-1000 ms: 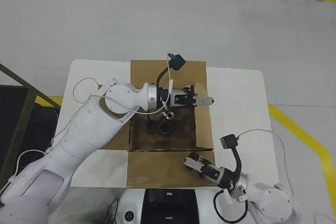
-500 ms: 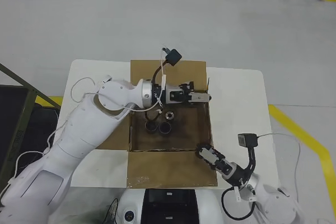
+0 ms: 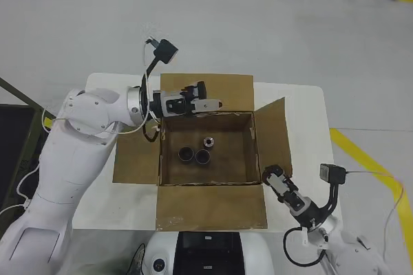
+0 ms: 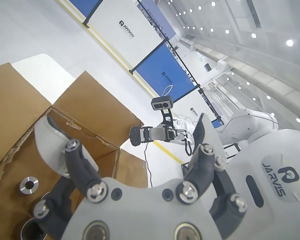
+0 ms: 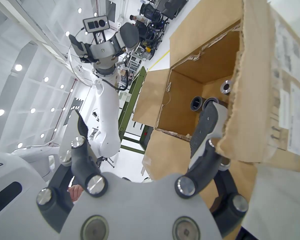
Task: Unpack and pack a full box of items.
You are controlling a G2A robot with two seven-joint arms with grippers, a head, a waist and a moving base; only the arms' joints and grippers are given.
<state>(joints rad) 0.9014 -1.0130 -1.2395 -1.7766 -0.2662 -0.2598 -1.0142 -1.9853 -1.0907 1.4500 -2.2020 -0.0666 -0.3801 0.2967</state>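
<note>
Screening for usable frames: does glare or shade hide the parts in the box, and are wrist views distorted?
Top view: no glare; the box floor is shaded, yet the silver part and dark rings stay visible. Left wrist view: ceiling lights flare, ceiling beams curve, likely wide-angle. Right wrist view: the same.

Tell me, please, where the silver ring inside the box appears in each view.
Top view: silver ring on the box floor, just beyond the two black cylinders.
Left wrist view: ring on the box floor, near a black cylinder.
Right wrist view: ring on the floor, beside both cylinders.
Shared landmark: the black cylinders.
</note>
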